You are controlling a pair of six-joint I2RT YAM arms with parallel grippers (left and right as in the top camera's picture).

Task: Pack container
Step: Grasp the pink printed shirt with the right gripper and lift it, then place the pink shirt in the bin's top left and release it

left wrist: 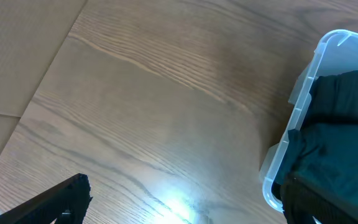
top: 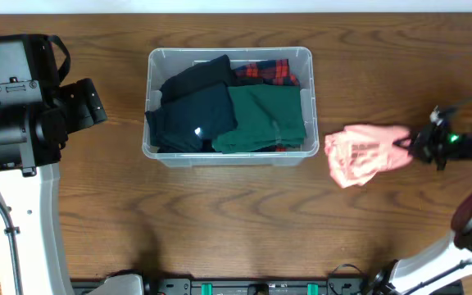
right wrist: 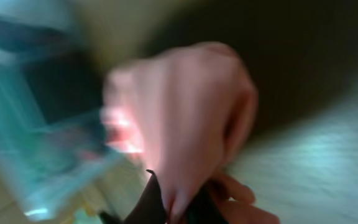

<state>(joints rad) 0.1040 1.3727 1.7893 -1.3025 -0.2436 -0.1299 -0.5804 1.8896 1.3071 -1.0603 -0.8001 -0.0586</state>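
The clear plastic container point(top: 229, 152) stands at the middle back of the table. It holds a black garment point(top: 193, 78), a navy garment point(top: 193, 121), a green garment point(top: 267, 116) and a red plaid one point(top: 269, 71). My right gripper point(top: 406, 145) is shut on a pink garment point(top: 365, 154), which hangs just right of the container; the right wrist view shows it blurred point(right wrist: 185, 118) between the fingers. My left gripper point(left wrist: 185, 214) is open and empty over bare table left of the container point(left wrist: 303, 106).
The left arm's body point(top: 23, 106) stands at the left of the table. The table's far edge runs just behind the container. Cables and mounts lie along the front edge.
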